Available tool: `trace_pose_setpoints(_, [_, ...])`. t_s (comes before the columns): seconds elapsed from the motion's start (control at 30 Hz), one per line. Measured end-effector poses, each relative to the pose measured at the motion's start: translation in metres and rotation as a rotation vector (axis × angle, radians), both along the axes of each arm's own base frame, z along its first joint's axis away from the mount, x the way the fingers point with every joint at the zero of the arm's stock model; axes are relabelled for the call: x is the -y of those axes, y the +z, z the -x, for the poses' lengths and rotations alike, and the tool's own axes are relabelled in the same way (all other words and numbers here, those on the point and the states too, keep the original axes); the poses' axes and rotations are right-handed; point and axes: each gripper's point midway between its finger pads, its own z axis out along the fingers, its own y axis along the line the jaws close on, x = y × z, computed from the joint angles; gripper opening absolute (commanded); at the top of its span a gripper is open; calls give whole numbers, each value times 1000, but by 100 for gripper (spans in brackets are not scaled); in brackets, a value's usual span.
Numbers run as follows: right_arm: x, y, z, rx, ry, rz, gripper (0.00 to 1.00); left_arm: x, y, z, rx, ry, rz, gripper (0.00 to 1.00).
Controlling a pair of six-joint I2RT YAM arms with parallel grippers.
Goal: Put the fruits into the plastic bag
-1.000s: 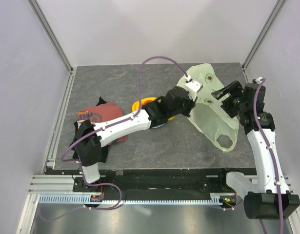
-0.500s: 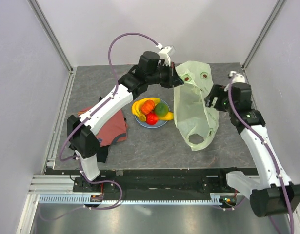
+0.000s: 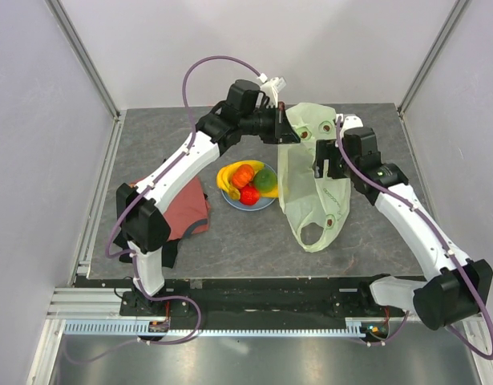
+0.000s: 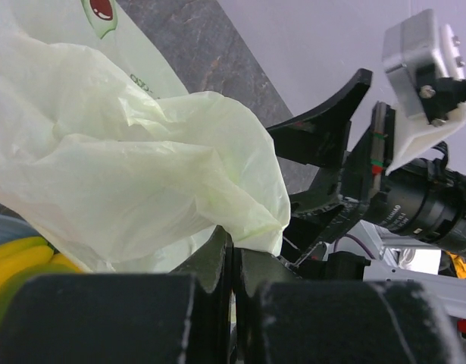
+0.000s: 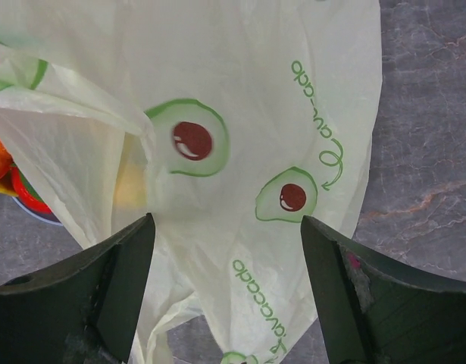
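Two hands share this step, which I judge to be opening the mouth of the plastic bag (image 3: 309,192) before any fruit goes in. To do it well, I should take only one layer of film with my right hand, opposite the edge my left has, and then draw the two apart gently. The film is thin and will likely slip or tear if I snatch, and grabbing both layers would seal the mouth. The bag hangs from its top down to the tabletop (image 3: 230,241), just right of the fruits (image 3: 248,184), which lie piled on the blue plate (image 3: 259,205), so the opening should end up facing them. My left hand (image 3: 283,125) is pinched fully shut on a bunched fold at the bag's top. My right hand (image 5: 226,227) is spread wide and holds nothing. Its fingers (image 5: 123,265) frame the avocado-printed face, and I cannot tell whether they touch it.
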Motion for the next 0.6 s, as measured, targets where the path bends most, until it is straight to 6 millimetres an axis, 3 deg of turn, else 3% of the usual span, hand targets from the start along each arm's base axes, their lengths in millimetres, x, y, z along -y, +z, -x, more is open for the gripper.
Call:
trace_pose_setpoints(0.27, [1, 32, 8, 76, 3, -32, 88, -7, 3, -10, -20, 74, -9, 1])
trace_pose_setpoints(0.33, [1, 31, 7, 76, 0, -32, 88, -7, 3, -10, -21, 80, -11, 2])
trace_pose_setpoints(0.43, [5, 13, 2, 39, -34, -10, 85, -8, 4, -10, -23, 81, -13, 2])
trace_pose_setpoints(0.53, [9, -10, -3, -20, -61, 31, 72, -10, 7, -10, -25, 79, -10, 2])
trace_pose_setpoints(0.6, [12, -18, -6, -39, -70, 54, 49, -13, 9, -11, -29, 73, -6, 1])
